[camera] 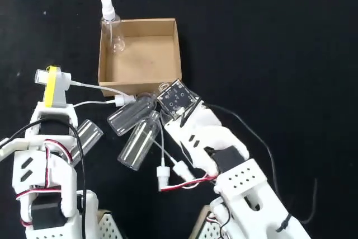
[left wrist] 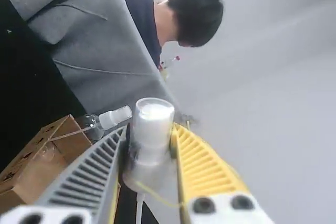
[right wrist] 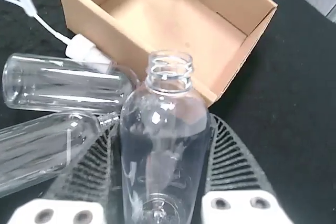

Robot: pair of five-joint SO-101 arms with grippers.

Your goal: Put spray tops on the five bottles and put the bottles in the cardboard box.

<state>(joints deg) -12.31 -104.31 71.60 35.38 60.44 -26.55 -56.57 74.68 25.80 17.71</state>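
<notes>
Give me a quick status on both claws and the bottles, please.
Left claw shut on spray top. Right claw shut on uncapped bottle. One capped bottle standing in cardboard box. Loose bottles lying beside right claw.

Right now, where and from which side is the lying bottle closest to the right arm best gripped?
Grip the lying bottle across its round body, nearer the base, coming straight down from above, jaws across its long axis. It lies flat and diagonal, neck toward the cardboard box; another bottle crowds its neck end, so the base half is probably freer.
</notes>
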